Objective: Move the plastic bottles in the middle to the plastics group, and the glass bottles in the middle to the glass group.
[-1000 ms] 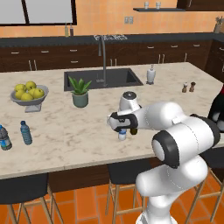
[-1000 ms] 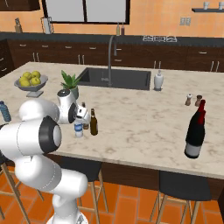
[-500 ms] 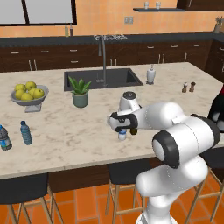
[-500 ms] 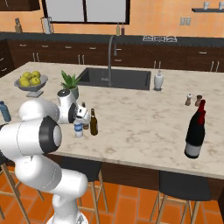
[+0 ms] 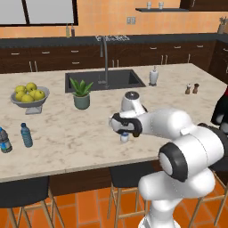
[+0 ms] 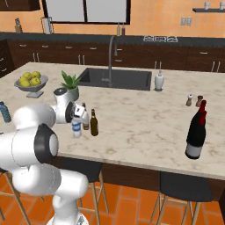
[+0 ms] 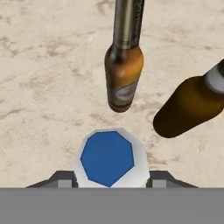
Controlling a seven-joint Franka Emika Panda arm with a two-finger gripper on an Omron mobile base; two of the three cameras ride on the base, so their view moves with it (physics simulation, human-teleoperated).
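A small whitish plastic bottle (image 7: 109,158) with a blue top is lifted just off the counter, and my gripper (image 7: 111,178) is shut on it, one fingertip against each side. In the left base view the bottle (image 5: 124,137) peeks out under the hand. Just beyond it stand the amber bottle (image 7: 124,65) and the dark brown bottle (image 7: 188,105), both upright; the right base view shows them (image 6: 93,124) right of the gripper (image 6: 77,125). Two small water bottles (image 5: 26,135) stand at the counter's left end. The big black bottles with red bands (image 6: 195,132) stand at the right end.
A bowl of lemons (image 5: 29,95), a potted plant (image 5: 81,94), the sink (image 5: 104,80) with its faucet, a soap dispenser (image 5: 153,76) and salt and pepper shakers (image 5: 192,88) sit farther back. Dark stools (image 6: 184,186) stand under the counter's near edge.
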